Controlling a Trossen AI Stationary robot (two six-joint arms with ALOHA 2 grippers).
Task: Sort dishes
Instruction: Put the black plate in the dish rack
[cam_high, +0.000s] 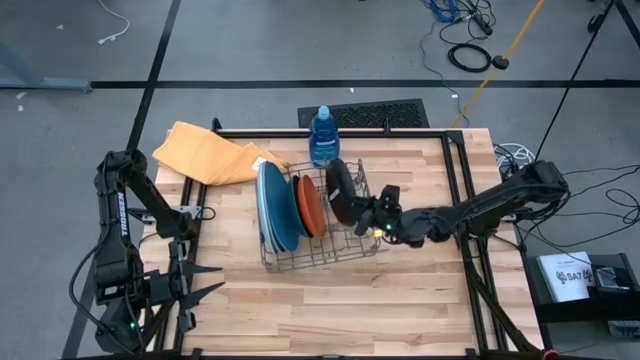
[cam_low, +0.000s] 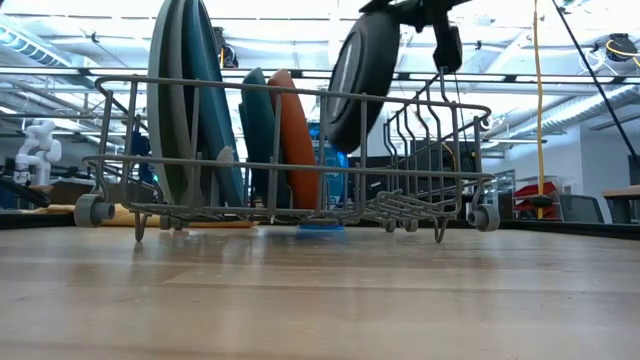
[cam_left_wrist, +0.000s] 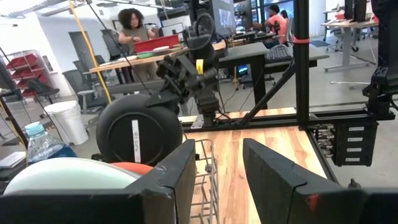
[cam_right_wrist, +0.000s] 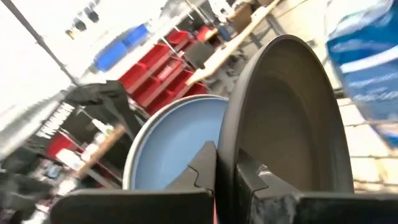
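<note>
A wire rack (cam_high: 318, 240) stands mid-table. Standing on edge in its left part are a grey plate (cam_low: 163, 100), a blue plate (cam_low: 210, 110), a dark teal plate (cam_low: 255, 130) and an orange plate (cam_low: 295, 135), their lower rims among the rack's wires. My right gripper (cam_high: 373, 222) is shut on the black plate (cam_high: 340, 190) over the rack's right part. My left gripper (cam_left_wrist: 217, 180) is open and empty at the table's left edge (cam_high: 190, 285), pointing toward the rack. My right gripper pinches the black plate's rim (cam_right_wrist: 231, 155) between its two fingers, one finger on each face. The fingers come about level from the table's right side. The plate stands on edge, tilted, its lower rim (cam_low: 335, 140) inside the rack and above the rack's floor.
A blue water bottle (cam_high: 322, 135) and a crumpled orange cloth (cam_high: 215, 155) lie at the table's far side behind the rack. Bare wood lies in front of the rack (cam_high: 330, 300). People work at desks in the room beyond (cam_left_wrist: 134, 28).
</note>
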